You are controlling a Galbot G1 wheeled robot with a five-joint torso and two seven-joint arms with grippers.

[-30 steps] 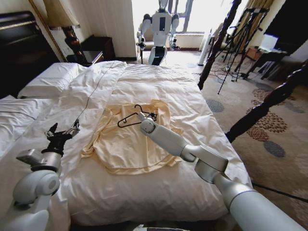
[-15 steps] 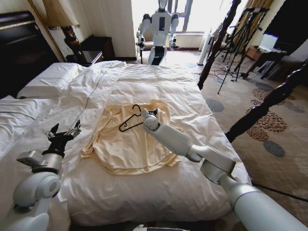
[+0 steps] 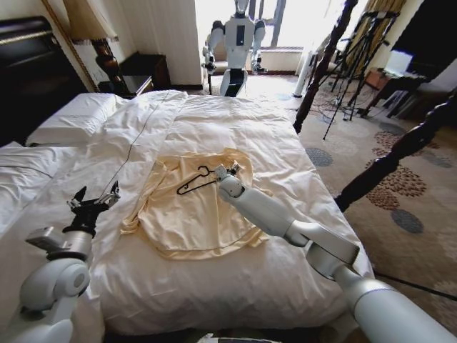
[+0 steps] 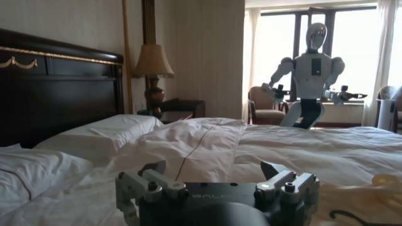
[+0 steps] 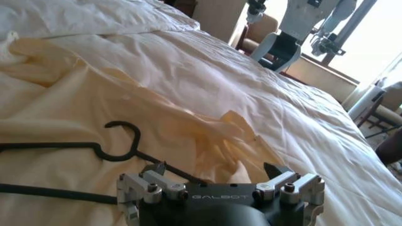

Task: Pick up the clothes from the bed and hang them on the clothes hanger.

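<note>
Head view: I see the bed (image 3: pixel 235 121) with its white duvet, patterned carpet (image 3: pixel 400 193) at 3 o'clock, another robot (image 3: pixel 235 43) at 12. The clothes (image 3: pixel 193 211) lie flat mid-bed, the clothes hanger (image 3: pixel 194 184) on top, long axis 8-to-2, hook toward 1. My right gripper (image 3: pixel 230 170) hangs at its end, fingers apart; contact hard to make out. Left gripper (image 3: pixel 93 204) hovers at 8, fingers spread.

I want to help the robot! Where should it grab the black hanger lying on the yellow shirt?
Probably the hanger arm nearest the right pincer, coming down from above. It lies flat on the shirt, so only the top of the thin wire is free, and the open right pincer is already beside that end.
</note>
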